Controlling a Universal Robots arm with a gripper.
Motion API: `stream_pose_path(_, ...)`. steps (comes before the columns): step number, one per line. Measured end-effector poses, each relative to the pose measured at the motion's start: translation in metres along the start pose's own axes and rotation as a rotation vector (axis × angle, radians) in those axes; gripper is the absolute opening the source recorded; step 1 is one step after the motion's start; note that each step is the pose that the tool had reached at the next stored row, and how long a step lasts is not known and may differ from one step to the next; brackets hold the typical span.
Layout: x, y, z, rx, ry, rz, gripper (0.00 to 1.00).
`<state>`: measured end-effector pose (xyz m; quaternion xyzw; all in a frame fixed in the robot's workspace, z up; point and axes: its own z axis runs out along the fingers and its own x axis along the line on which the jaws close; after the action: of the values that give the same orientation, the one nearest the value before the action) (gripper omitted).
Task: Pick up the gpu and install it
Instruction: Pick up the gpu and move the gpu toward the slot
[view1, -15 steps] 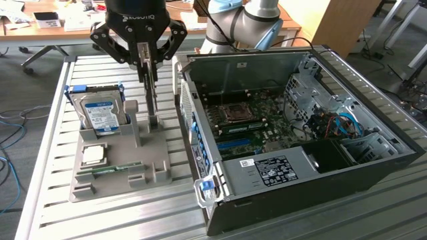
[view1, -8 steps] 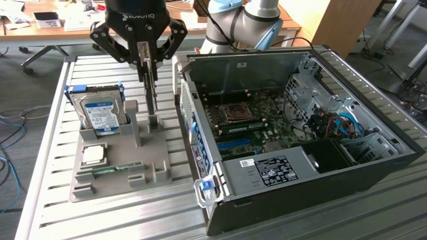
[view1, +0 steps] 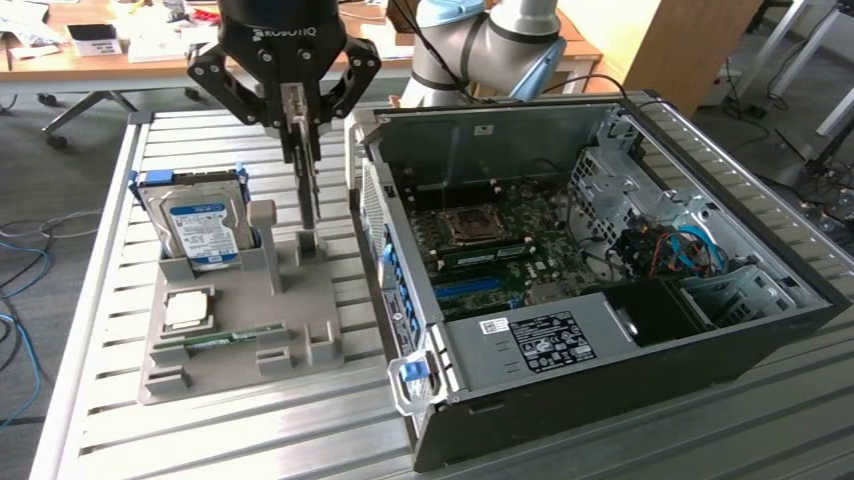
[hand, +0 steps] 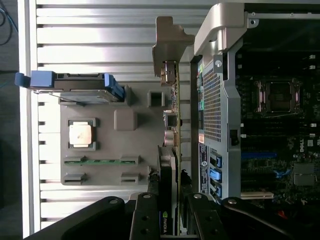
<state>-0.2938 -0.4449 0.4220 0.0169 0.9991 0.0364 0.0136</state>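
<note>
**Above the grey parts holder: end effector clamped on the upright gpu**

Over the grey parts holder on the slatted metal table, the gpu stands on edge, thin and vertical. The end effector comes straight down onto its top edge, a finger pressed to either face. The card's lower end sits at the holder's slot; whether it has cleared the slot cannot be made out.

In the wrist view the gpu runs as a narrow green strip, its silver bracket at the far end. Held upright like this, it probably suits an edge-first push into a socket.

Also resting in the holder are a hard drive, a processor chip and a RAM stick. Just beside the holder, on the exterior view's right, lies the open computer case, its motherboard exposed and facing up.
</note>
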Motion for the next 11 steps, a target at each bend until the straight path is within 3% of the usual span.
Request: stream_pose_path(11, -0.015, 0.0005, 0.0005, -0.0006, 0.0000, 0.000, 0.27)
